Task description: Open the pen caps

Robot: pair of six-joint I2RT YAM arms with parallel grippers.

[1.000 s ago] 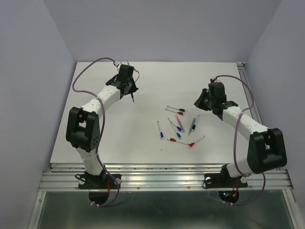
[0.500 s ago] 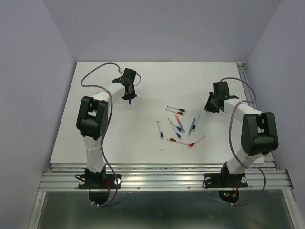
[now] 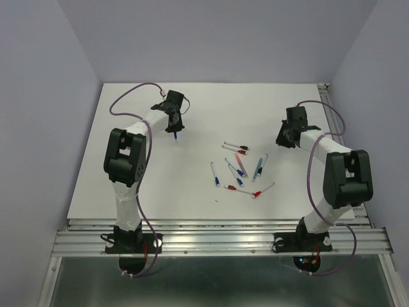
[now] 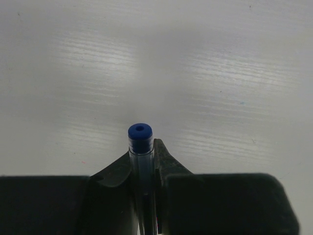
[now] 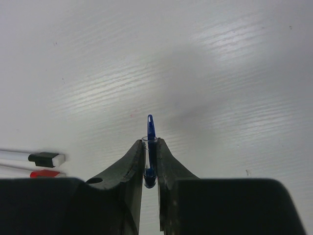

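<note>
Your left gripper sits over the far-left part of the table, closer to the far edge than the near one. Its fingers are clamped tight on a clear pen barrel. In the left wrist view the barrel pokes out past the fingertips and shows a round blue end plug. The plug hangs above bare table and touches nothing.

Your right gripper is near the right edge, about level with the left one and well apart from it. Its fingers are pinched closed on a blue cap. The cap's pointed clip sticks out beyond the fingertips and the rest is squeezed between the pads. So the cap and the barrel are in separate grippers, not joined.

The loose pens lie scattered in the middle of the table, a bit toward the right edge, between the two arms. You can see red, blue and dark ends on them. From the top view they're too small to tell which are capped.

The right wrist view catches two at its left edge, lying flat side by side. One has a black cap and the one just below it has a red cap. Neither touches the gripper.
</note>
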